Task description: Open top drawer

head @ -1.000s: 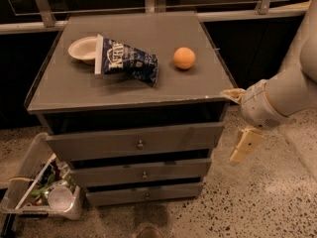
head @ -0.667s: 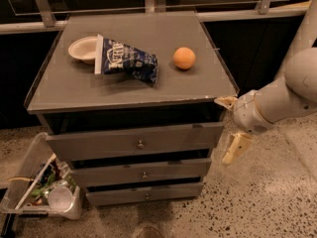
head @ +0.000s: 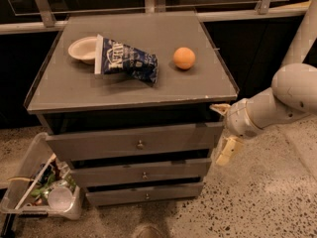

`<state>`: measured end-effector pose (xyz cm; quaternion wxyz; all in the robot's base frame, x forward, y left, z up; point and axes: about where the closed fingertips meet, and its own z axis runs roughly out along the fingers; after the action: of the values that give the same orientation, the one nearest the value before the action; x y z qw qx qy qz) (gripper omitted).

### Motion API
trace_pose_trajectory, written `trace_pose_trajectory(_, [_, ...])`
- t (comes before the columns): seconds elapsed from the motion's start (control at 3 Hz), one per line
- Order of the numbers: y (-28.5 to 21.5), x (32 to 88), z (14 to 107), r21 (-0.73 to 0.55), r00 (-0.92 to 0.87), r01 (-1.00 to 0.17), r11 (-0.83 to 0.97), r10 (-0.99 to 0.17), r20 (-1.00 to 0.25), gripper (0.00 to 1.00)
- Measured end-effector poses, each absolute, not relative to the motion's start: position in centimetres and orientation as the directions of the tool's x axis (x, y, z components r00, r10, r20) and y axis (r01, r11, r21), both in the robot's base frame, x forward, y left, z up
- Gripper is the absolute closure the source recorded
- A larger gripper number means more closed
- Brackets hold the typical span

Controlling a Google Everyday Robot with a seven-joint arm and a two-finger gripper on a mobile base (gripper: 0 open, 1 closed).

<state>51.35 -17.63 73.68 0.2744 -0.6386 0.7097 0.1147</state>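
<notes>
The top drawer (head: 99, 142) is the widest of three dark grey fronts under the cabinet top, with a small round metal knob (head: 140, 144) at its centre. A dark gap shows above its front. My gripper (head: 222, 130) is at the right end of this drawer front, at its height, well to the right of the knob. It is open and empty, with one cream finger (head: 218, 108) above and the other (head: 227, 151) below. The pale arm (head: 290, 95) comes in from the right.
On the cabinet top (head: 148, 90) lie a white bowl (head: 81, 49), a blue chip bag (head: 126, 61) and an orange (head: 184, 58). Two narrower drawers (head: 143, 173) sit below. A clear bin of trash (head: 44, 190) stands on the speckled floor at lower left. A rail runs behind.
My gripper has moved left, from beside the cabinet to the right end of the top drawer front. The drawers and the things on top have not moved.
</notes>
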Motion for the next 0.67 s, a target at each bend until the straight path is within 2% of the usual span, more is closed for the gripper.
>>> trace_pose_trajectory(0.67, [-15.5, 51.7, 71.6, -0.217, -0.007, -0.968, 0.126, -0.877, -0.480, 0.00])
